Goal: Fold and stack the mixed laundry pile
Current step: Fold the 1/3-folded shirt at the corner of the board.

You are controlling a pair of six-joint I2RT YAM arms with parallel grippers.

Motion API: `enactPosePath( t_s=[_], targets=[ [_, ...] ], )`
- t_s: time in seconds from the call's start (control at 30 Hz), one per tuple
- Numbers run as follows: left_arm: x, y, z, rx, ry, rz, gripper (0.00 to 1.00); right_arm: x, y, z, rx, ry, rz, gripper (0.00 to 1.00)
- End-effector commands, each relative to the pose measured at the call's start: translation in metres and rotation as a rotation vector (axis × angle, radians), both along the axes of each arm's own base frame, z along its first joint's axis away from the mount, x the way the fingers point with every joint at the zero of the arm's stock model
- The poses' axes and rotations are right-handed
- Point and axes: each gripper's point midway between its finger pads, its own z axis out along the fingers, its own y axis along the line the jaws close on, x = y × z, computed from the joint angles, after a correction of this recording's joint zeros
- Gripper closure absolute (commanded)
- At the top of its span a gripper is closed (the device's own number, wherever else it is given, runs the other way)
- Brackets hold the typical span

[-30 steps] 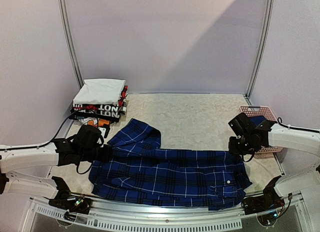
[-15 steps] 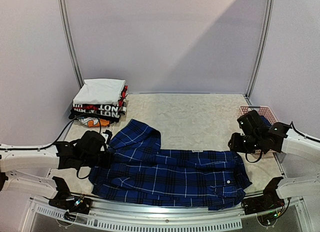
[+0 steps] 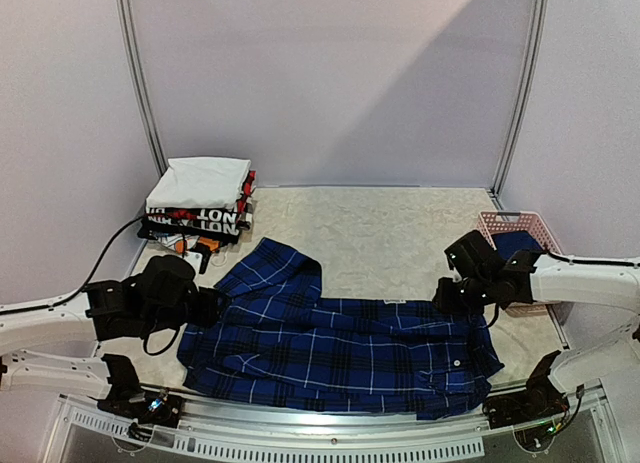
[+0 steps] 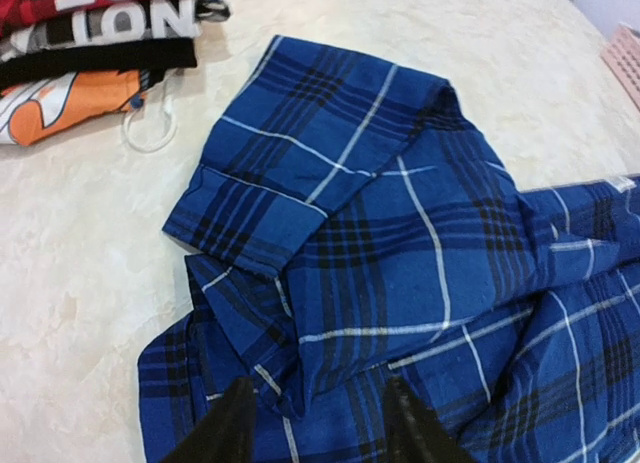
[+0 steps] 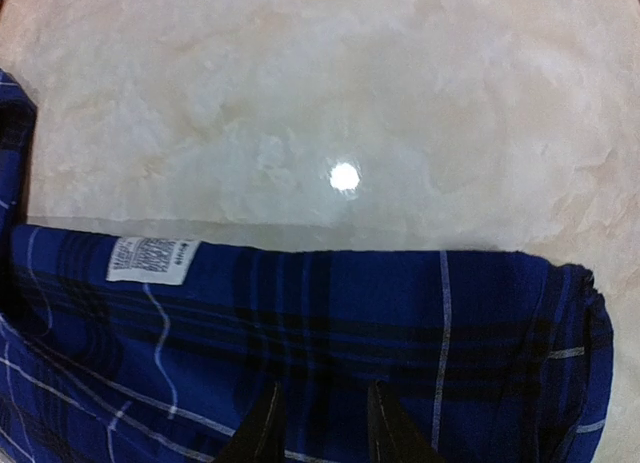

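Left hand (image 4: 318, 431) just let go of the dark-blue plaid shirt (image 3: 340, 348), fingers spread. Right hand (image 5: 323, 428) back over its far edge, can't tell if it's gripping. Probably regrasping for the fold.

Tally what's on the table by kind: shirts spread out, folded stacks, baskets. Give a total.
Plaid shirt, spread out: 1
Folded-garment stack: 1
Pink basket: 1
Total: 3
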Motion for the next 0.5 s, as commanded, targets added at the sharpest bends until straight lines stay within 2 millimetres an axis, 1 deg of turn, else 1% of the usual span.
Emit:
enactPosePath(
  t_s=[0.0, 0.03, 0.1, 0.17, 0.27, 0.33, 0.47],
  targets=[
    [0.016, -0.007, 0.008, 0.073, -0.030, 0.022, 0.49, -0.019, -0.009, -0.036, -0.037, 0.088, -0.007, 0.72],
    [0.021, -0.010, 0.007, 0.083, -0.025, 0.024, 0.45, -0.024, -0.013, -0.042, -0.037, 0.103, -0.017, 0.73],
    [0.028, -0.019, 0.002, 0.091, -0.010, 0.012, 0.43, -0.028, -0.018, -0.048, -0.043, 0.114, -0.031, 0.74],
    [0.037, -0.028, -0.008, 0.086, 0.011, -0.006, 0.43, -0.028, -0.023, -0.049, -0.071, 0.114, -0.042, 0.74],
    [0.046, -0.034, -0.031, 0.103, 0.081, -0.008, 0.45, -0.033, -0.028, -0.056, -0.096, 0.136, -0.054, 0.76],
    [0.046, -0.034, -0.046, 0.130, 0.124, -0.009, 0.47, -0.039, -0.028, -0.067, -0.075, 0.161, -0.056, 0.79],
    [0.033, -0.027, -0.076, 0.156, 0.211, 0.004, 0.50, -0.052, -0.034, -0.085, -0.066, 0.198, -0.081, 0.80]
  ],
)
